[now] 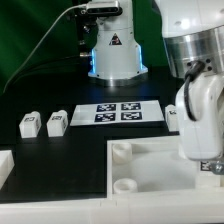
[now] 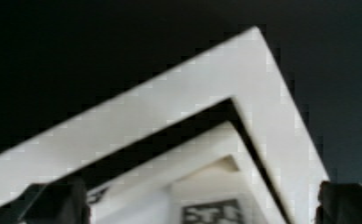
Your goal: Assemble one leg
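1. Because the arm (image 1: 200,100) fills the exterior view's right side, the gripper (image 1: 210,163) at about four o'clock is cut off by the frame edge and blurred, so I cannot tell there whether its fingers stand apart or together.
2. In the wrist view two dark fingertips (image 2: 50,202) show far apart at the lower corners, with nothing clamped between them.
3. Between those tips sits a leg (image 2: 210,200), a white block with a black-and-white tag, partly cut off by the frame edge.
4. Two more legs (image 1: 30,124) and (image 1: 57,123) stand side by side at nine o'clock on the dark table (image 1: 60,150), apart from each other, with bare table around them.
5. The marker board (image 1: 118,113) lies flat at the centre, just beside the second leg.
6. The white panel (image 1: 150,175) spreads from six to four o'clock; its round sockets (image 1: 122,151) sit near its left edge.
7. Another white piece (image 1: 5,165) at eight o'clock is cut off and hard to identify.
8. A white shape (image 1: 173,117) at three o'clock is half hidden behind the arm.
9. The angled white edge (image 2: 196,100) in the wrist view is blurred.
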Controlling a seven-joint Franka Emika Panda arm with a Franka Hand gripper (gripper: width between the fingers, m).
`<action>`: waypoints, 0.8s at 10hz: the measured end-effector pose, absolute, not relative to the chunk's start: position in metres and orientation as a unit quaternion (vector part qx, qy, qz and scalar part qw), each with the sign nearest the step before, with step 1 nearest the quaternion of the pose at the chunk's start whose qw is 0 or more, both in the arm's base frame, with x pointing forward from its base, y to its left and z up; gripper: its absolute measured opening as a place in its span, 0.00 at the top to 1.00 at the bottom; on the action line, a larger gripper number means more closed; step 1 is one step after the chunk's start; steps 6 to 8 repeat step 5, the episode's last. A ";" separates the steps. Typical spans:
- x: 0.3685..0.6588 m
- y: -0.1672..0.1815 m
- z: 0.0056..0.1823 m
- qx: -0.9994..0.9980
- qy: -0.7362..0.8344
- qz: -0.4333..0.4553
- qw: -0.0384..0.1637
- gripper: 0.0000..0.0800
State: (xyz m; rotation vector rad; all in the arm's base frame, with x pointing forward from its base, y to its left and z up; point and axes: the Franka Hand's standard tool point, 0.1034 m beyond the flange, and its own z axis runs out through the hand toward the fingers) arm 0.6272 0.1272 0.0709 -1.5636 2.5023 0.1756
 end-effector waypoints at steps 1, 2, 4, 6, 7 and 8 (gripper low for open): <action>0.624 0.134 0.079 -0.527 0.842 0.059 0.099 0.19; 0.622 0.137 0.084 -0.529 0.841 0.062 0.099 0.19; 0.621 0.136 0.081 -0.529 0.841 0.062 0.097 0.19; 0.621 0.136 0.081 -0.529 0.841 0.062 0.097 0.19; 0.621 0.136 0.081 -0.529 0.841 0.062 0.097 0.19; 0.621 0.136 0.081 -0.529 0.841 0.062 0.097 0.19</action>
